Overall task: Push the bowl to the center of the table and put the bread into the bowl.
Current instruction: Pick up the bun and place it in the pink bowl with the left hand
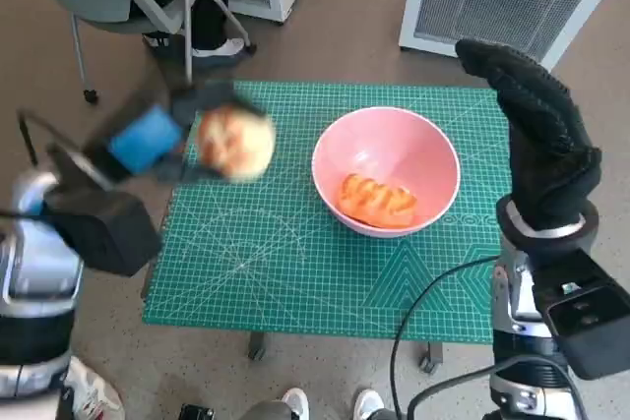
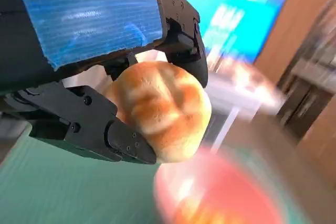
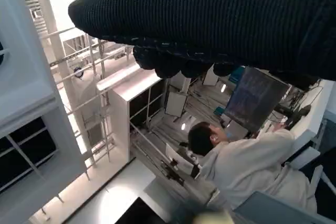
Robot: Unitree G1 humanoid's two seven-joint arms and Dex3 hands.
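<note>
Head view blurred on left hand (image 1: 162,140); left wrist view resolved it gripping a round bread roll (image 2: 160,109) between black fingers (image 2: 126,142), held above green cutting mat (image 1: 295,263), left of pink bowl (image 1: 386,170). Bowl sat right of mat center with another orange-brown bread piece (image 1: 377,200) inside. Right hand (image 1: 536,140) raised upright beside bowl, holding nothing, fingers extended; right wrist view only caught glove and a seated person (image 3: 247,163).

Glossy plastic bowl (image 1: 386,170), knitted glove (image 1: 539,141), crusty bread (image 2: 160,109)
</note>
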